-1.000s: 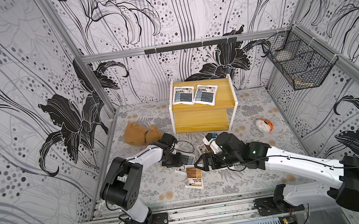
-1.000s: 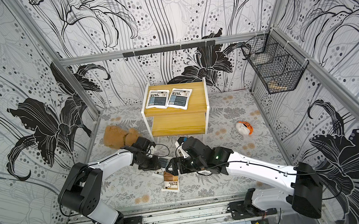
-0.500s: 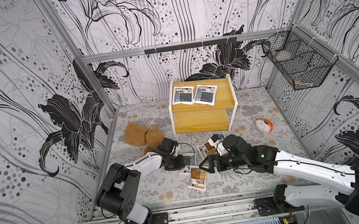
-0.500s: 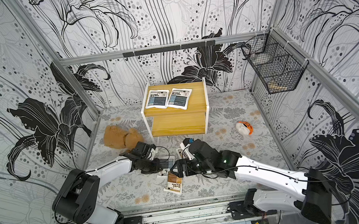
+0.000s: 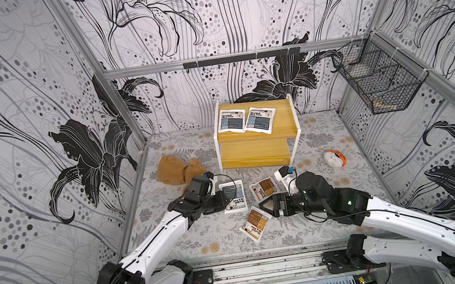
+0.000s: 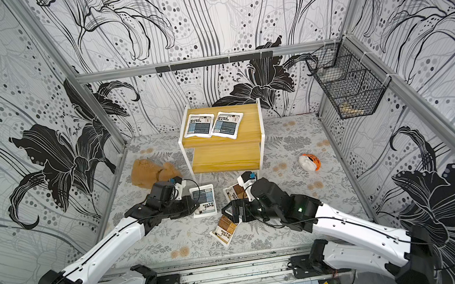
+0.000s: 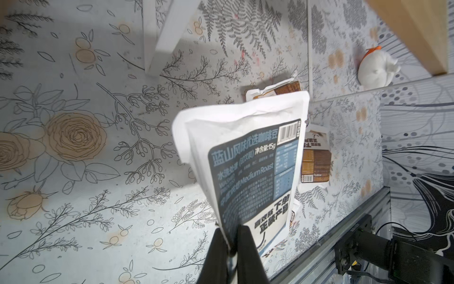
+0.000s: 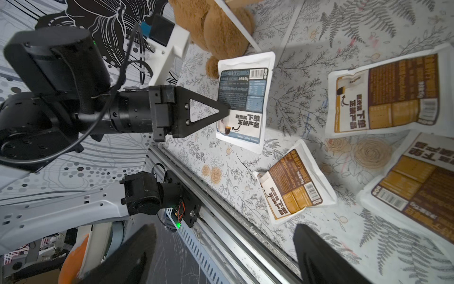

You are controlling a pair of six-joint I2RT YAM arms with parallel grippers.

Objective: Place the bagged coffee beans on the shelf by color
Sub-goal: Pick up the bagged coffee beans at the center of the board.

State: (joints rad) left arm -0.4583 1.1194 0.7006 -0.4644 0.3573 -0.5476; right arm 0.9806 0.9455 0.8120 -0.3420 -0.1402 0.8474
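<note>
Left wrist view: left jaws pinch a long edge of the blue pouch point(image 7: 245, 159), its length crosswise to them, shelf point(image 7: 415, 32) beyond its barcode end; right jaws gape empty.

I'm seeing my left gripper point(image 5: 225, 204) pinching a blue-panel pouch point(image 5: 237, 195) in front of the shelf point(image 5: 258, 153). My right gripper point(image 5: 266, 208) is hovering open between brown-panel pouches point(image 5: 266, 189) there. Two blue-panel pouches point(image 5: 231, 122) are lying on the shelf's top board.

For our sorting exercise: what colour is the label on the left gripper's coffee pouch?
Blue-grey; the coffee pouch shows best in the left wrist view.
</note>
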